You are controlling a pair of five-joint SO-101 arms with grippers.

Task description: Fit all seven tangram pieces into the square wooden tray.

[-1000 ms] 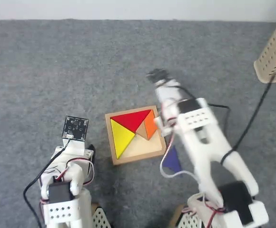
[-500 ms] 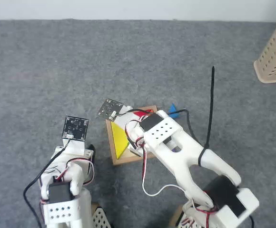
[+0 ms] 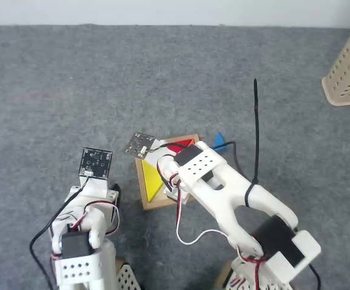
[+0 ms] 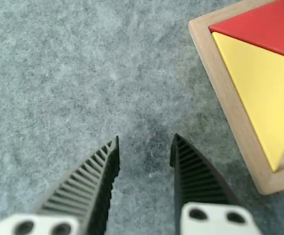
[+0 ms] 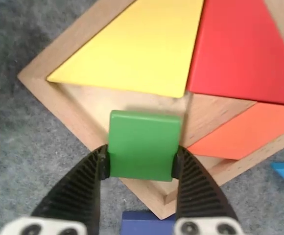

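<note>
R gripper (image 5: 140, 155) jaws pinching green square (image 5: 143, 139), held over bare wood in tray (image 5: 39, 81), beside yellow tri (image 5: 142, 44), red tri (image 5: 235, 49) and orange piece (image 5: 240, 132). Within last sec R arm (image 3: 223, 187) swung in from tray's right side, so next piece looks abt to drop. R arm stretched from near-right, wrist facing down. L gripper (image 4: 144, 144) jaws spread, empty, over carpet (image 4: 59, 58) left of tray, L arm (image 3: 81, 235) folded.

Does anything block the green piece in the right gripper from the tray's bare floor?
Nothing visible does. The green piece, clamped in the right gripper, is over bare wood of the tray, beside the yellow triangle.
</note>
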